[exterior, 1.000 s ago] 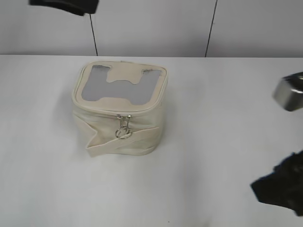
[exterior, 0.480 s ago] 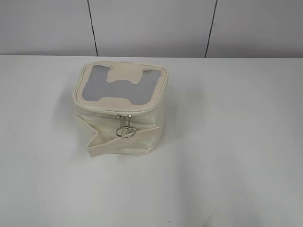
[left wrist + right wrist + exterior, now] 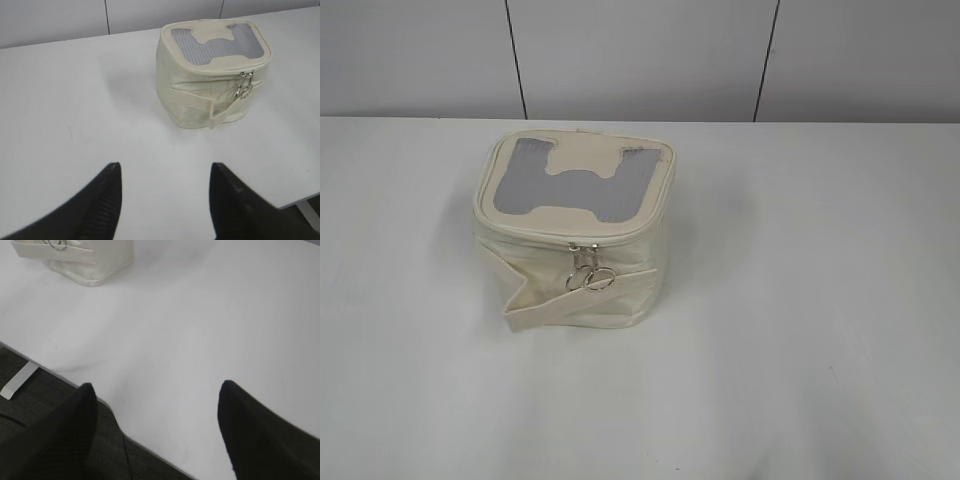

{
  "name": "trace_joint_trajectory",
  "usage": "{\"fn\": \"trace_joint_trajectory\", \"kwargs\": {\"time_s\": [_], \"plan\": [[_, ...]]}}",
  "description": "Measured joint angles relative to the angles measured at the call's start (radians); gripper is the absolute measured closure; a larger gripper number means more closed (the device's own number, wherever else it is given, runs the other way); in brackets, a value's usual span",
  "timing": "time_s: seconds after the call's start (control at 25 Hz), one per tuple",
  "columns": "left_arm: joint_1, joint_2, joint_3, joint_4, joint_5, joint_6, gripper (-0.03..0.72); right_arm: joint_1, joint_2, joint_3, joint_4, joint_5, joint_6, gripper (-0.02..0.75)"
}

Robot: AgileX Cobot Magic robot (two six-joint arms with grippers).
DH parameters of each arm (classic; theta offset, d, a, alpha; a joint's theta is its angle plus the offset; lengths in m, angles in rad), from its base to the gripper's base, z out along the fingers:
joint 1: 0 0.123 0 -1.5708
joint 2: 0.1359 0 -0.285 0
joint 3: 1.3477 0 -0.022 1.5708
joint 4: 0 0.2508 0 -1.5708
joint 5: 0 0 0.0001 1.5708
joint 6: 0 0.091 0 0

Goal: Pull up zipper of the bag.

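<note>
The bag is seen closed on the bench, contents hidden; the zipper hangs at six o'clock. Both arms' fingers are spread, nothing gripped.

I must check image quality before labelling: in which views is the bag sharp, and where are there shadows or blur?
Exterior view: the bag is fairly sharp under even, soft light, with a faint shadow on the table to its right. Left wrist view: bag and zipper are clear; the left gripper fingers are dark and blurred. Right wrist view: only the bag's lower corner shows; the right gripper is blurred.
</note>
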Motion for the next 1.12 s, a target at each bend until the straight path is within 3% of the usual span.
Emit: {"fn": "trace_joint_trajectory", "kwargs": {"time_s": [0.2, 0.92, 1.0, 1.12], "plan": [[0.008, 0.000, 0.000, 0.004, -0.001, -0.002, 0.253, 0.000, 0.000, 0.029, -0.005, -0.062, 0.009, 0.154], [0.014, 0.000, 0.000, 0.005, -0.001, -0.003, 0.266, -0.004, 0.000, 0.029, 0.021, -0.066, 0.039, 0.162], [0.048, -0.009, 0.000, 0.005, -0.001, -0.003, 0.278, -0.049, 0.000, 0.029, 0.027, -0.066, 0.040, 0.165], [0.138, -0.022, 0.000, 0.005, -0.001, -0.003, 0.301, -0.202, 0.000, 0.029, 0.032, -0.066, 0.040, 0.168]]}}
